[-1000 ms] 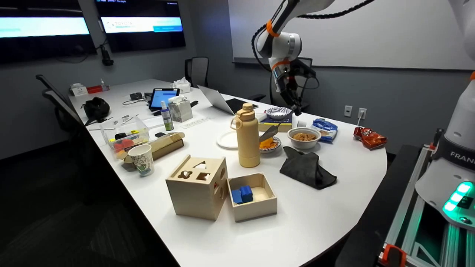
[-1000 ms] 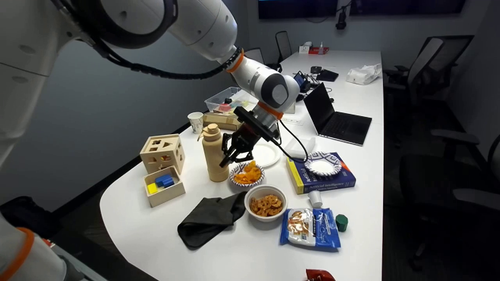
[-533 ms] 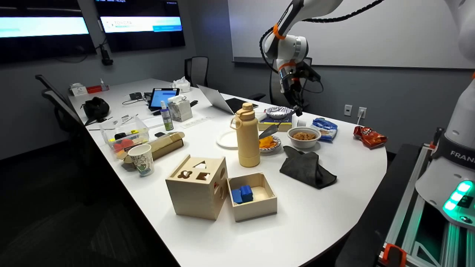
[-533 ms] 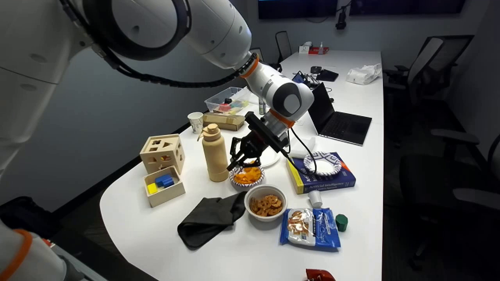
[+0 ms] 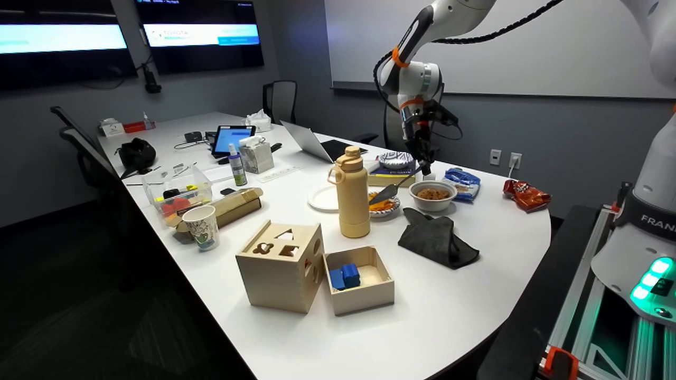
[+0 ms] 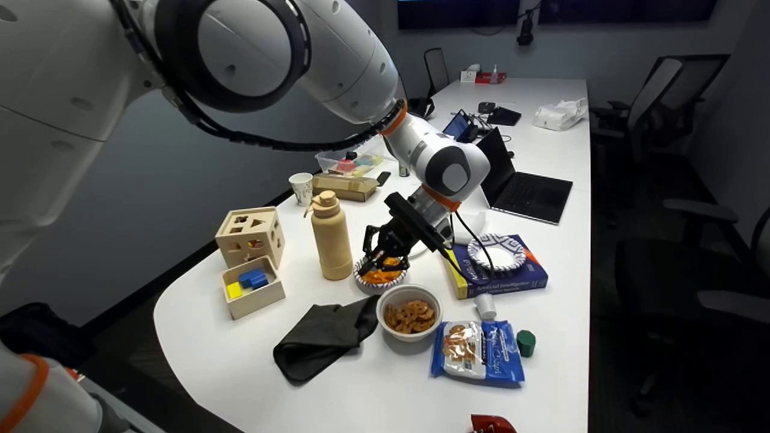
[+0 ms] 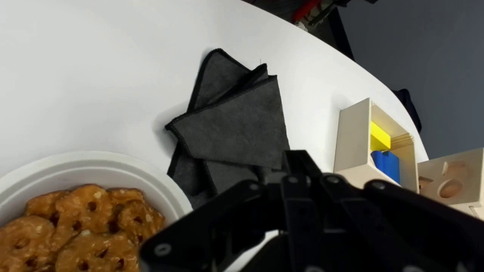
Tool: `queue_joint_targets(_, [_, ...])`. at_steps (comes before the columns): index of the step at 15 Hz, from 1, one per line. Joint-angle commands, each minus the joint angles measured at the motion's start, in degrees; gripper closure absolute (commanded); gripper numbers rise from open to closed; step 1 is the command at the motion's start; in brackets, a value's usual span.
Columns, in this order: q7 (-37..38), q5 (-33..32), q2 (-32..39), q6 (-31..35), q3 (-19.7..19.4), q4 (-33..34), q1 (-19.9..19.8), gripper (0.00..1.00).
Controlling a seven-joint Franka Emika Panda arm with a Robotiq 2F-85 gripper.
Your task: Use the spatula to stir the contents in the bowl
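The spatula slants from the gripper, handle pinched in its jaws, blade over the orange-filled dish.
Nearer the table's rounded end I see pretzels in the bowl; by the edge, coloured blocks in a wooden box.

In an exterior view, pretzels lay in the bowl, between the cloth and the bag. The bottle stood left of the dish; another dish sat on the book.

Office meeting room: whiteboard, screens
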Motion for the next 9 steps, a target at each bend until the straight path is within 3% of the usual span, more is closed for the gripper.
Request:
queue_joint_targets(1, [0.6, 0.9, 2.9, 0.9, 0.5, 3.2, -0.9, 0.99])
queue_joint_targets(9, [1.4, -0.2, 6.9, -0.4, 0.4, 8.3, -1.9, 0.99])
